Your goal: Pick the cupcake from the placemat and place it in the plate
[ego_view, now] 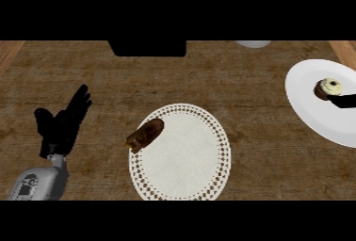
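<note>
White plate (316, 115), far right of wooden counter (230, 75): cupcake (327, 88) on it. Right hand (345, 101) touching cupcake (only a black sliver at the edge; finger state cannot tell). Lace placemat (182, 162), centre: brown pastry (144, 134) on its left rim. Left hand (61, 127), far left: fingers straight, empty.

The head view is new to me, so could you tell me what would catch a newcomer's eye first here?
First the white lace-edged placemat at the centre of the brown counter, with a dark brown pastry lying across its upper left rim. Next the white plate at the right edge, where the cupcake sits with a black fingertip of the right hand beside it. At the left, the left hand rests open, fingers up.
</note>
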Robot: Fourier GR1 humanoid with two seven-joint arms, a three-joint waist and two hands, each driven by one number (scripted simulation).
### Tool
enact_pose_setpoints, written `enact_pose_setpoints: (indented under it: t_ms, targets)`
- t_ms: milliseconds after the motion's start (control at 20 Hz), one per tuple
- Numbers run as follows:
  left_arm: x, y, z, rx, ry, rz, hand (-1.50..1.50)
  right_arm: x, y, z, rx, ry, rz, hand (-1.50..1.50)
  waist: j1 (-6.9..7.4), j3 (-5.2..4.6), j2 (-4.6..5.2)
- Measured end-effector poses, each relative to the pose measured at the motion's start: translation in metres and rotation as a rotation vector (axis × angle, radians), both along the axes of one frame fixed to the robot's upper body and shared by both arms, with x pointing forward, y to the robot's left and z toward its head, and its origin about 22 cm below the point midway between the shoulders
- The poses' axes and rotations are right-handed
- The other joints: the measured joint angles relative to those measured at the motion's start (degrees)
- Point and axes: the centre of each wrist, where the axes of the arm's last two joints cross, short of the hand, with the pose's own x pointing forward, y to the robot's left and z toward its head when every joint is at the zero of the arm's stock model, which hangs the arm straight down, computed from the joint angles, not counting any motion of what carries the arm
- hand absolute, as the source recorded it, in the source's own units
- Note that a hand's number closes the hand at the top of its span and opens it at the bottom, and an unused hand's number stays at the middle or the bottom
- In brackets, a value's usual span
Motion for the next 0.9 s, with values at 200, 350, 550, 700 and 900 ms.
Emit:
enact_pose_setpoints:
  t_ms: [200, 350, 550, 700, 900]
  targets:
    - [0.001, 0.002, 0.004, -0.003, 0.005, -0.002, 0.0, -0.001, -0.003, 0.0, -0.031, -0.115, 0.061, -1.5, -0.11, -0.01, -0.07]
    - [-0.001, 0.006, 0.004, -0.001, 0.01, 0.007, 0.0, 0.004, 0.005, 0.006, -0.025, -0.261, 0.127, -1.5, -0.46, -0.01, -0.24]
    - [-0.001, 0.007, -0.001, -0.005, 0.016, 0.023, 0.0, 0.008, 0.012, 0.025, 0.061, -0.431, 0.207, -1.5, -1.14, -0.08, -0.49]
    - [-0.004, 0.012, -0.002, -0.004, 0.019, 0.032, 0.0, 0.008, 0.016, 0.037, 0.178, -0.499, 0.196, -1.5, -1.47, -0.14, -0.67]
    - [-0.004, 0.011, 0.001, -0.004, 0.014, 0.033, 0.0, 0.001, 0.01, 0.042, 0.368, -0.51, 0.196, -1.5, -1.66, -0.15, -0.74]
